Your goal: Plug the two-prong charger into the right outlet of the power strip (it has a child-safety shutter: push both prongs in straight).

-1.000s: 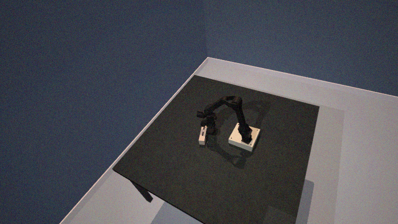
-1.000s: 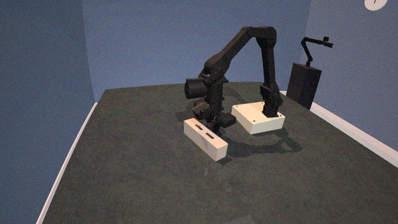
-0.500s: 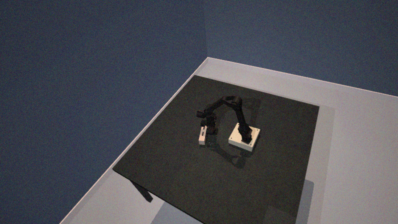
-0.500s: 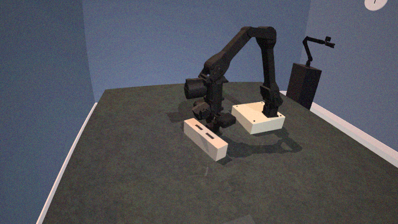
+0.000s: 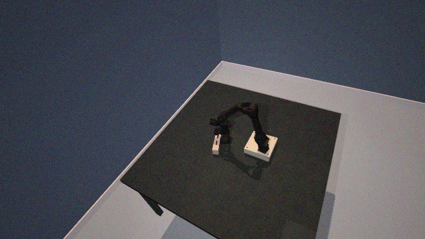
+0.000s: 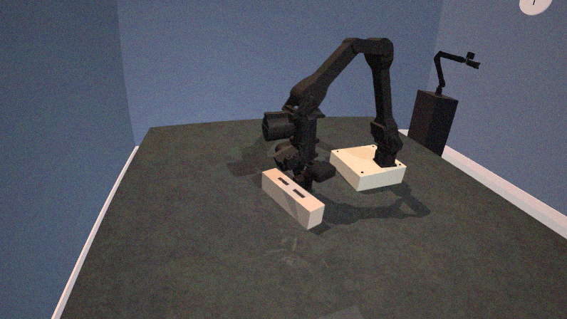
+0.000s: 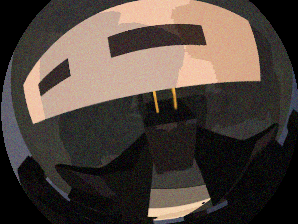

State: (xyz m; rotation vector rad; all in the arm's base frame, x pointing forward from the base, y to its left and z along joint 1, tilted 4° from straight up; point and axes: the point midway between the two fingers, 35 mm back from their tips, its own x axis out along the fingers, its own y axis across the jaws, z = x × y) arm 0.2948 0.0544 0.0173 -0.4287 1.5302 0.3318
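The pale power strip point(image 5: 215, 149) point(image 6: 313, 204) point(image 7: 145, 70) lies on the table with two dark outlet slots in its top. In the wrist view one slot point(image 7: 157, 40) looks large and near, the other slot point(image 7: 55, 77) smaller at left. My gripper point(image 6: 305, 181) point(image 7: 168, 131) is shut on the dark charger point(image 7: 175, 135), beside the strip's long side facing the robot base. Two gold prongs point(image 7: 156, 102) stick out of the charger. Their ends appear at the strip's lower edge in the wrist view, outside both slots. Their height against the strip's top is unclear. The top and exterior views hide the charger.
The arm stands on a cream base block point(image 5: 252, 145) point(image 6: 349, 158) on the dark table point(image 5: 184, 166) point(image 6: 178, 237). A second small arm point(image 6: 439, 71) stands on a dark pedestal point(image 6: 430, 118) behind, beyond the table. The arm's shadow falls across the table.
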